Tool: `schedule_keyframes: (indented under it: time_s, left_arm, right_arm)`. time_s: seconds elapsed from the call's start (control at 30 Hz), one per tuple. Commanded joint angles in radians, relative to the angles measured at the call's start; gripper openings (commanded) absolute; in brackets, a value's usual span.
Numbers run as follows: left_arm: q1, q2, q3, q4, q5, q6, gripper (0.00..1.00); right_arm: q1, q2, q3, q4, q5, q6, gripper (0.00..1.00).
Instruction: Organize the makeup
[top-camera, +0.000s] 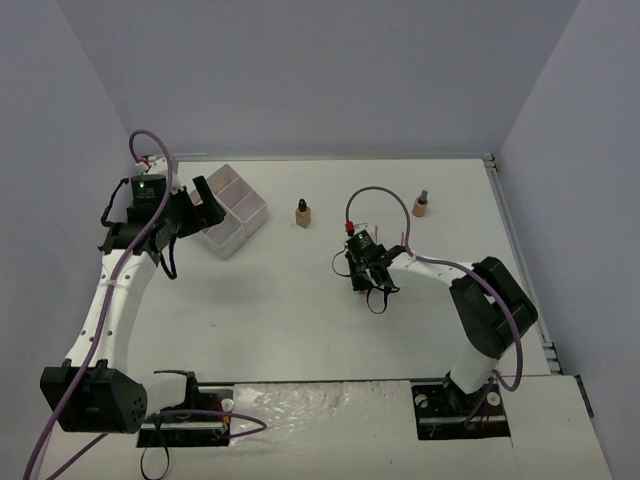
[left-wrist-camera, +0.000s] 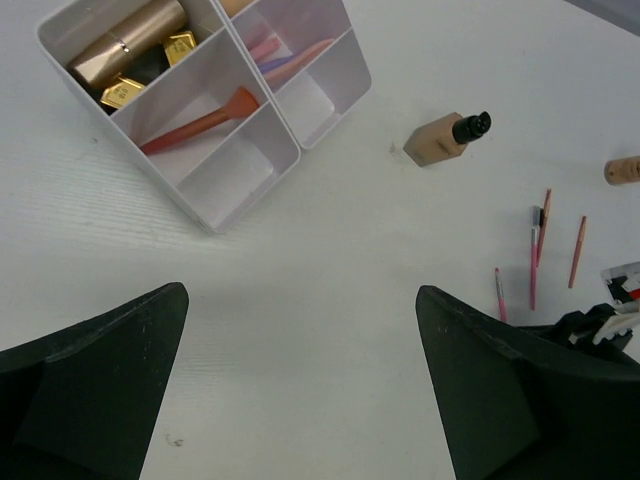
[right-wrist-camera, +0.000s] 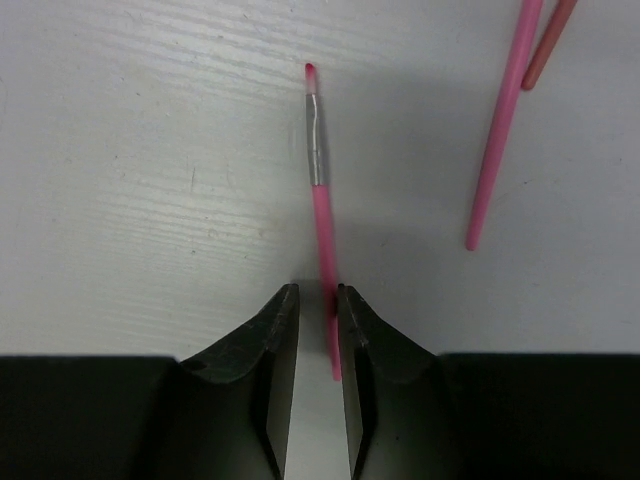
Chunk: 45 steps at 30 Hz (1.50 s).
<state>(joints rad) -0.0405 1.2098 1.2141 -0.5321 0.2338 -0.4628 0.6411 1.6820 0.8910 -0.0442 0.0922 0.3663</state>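
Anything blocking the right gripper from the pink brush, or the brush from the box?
Nothing visible. The pink brush lies between the fingers of the right gripper. A tan bottle stands just off the line to the white box.

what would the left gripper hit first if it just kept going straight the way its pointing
Most likely the bare table. The left gripper is open and angled down at empty tabletop, short of the white box. Depth is hard to judge, so the box's near corner might come next.
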Motion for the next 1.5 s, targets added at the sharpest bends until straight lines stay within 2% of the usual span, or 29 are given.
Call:
schedule_keyframes:
  time_s: [0.0,0.1,0.17,0.33,0.47,0.6,0.83,1.0,1.07,1.1,1.17,1.23,1.33,1.43,1.47]
  left_arm:
    - [-0.05,-0.033,0.014,0.018,0.034,-0.092,0.97]
    - [-0.109,-0.027,0.015,0.028,0.022,-0.109,0.97]
    - [-0.164,-0.022,0.019,0.038,0.017,-0.133,0.97]
    - [-0.272,-0.009,0.015,0.09,0.003,-0.203,0.97]
    - [-0.352,0.022,0.013,0.13,0.004,-0.27,0.96]
    - [-0.42,0.071,0.026,0.158,0.006,-0.328,0.87]
    - [-0.504,0.13,0.078,0.153,-0.008,-0.374,0.73]
    - [-0.539,0.145,0.091,0.155,-0.019,-0.387,0.6]
    - [-0.549,0.149,0.092,0.158,-0.021,-0.389,0.49]
    - [-0.55,0.151,0.094,0.159,-0.026,-0.39,0.46]
    - [-0.555,0.151,0.097,0.157,-0.032,-0.39,0.34]
    - [-0.557,0.151,0.099,0.154,-0.039,-0.389,0.14]
    - [-0.558,0.151,0.098,0.151,-0.044,-0.384,0.0]
    - [-0.558,0.15,0.099,0.149,-0.052,-0.367,0.0]
    - [-0.558,0.149,0.101,0.145,-0.059,-0.358,0.0]
  right_arm:
    - [0.0,0.02,0.014,0.031,-0.01,-0.001,0.15]
    - [0.0,0.034,0.006,0.033,-0.032,-0.001,0.03]
    - [0.004,0.032,0.003,0.038,-0.057,-0.005,0.0]
    - [0.052,-0.05,-0.004,0.105,-0.078,-0.026,0.0]
    - [0.129,-0.176,-0.001,0.176,-0.081,-0.048,0.0]
    - [0.2,-0.299,-0.022,0.322,-0.111,-0.032,0.0]
    - [0.231,-0.387,-0.033,0.464,-0.16,-0.004,0.0]
    - [0.232,-0.41,-0.02,0.475,-0.148,-0.003,0.0]
    - [0.232,-0.412,-0.018,0.481,-0.147,0.001,0.0]
    - [0.232,-0.411,-0.018,0.483,-0.147,0.004,0.0]
    - [0.232,-0.412,-0.023,0.489,-0.148,0.007,0.0]
    - [0.232,-0.413,-0.025,0.492,-0.145,0.01,0.0]
    - [0.232,-0.412,-0.027,0.492,-0.136,0.01,0.0]
    - [0.23,-0.412,-0.026,0.492,-0.127,0.01,0.07]
    - [0.23,-0.411,-0.023,0.488,-0.122,0.007,0.17]
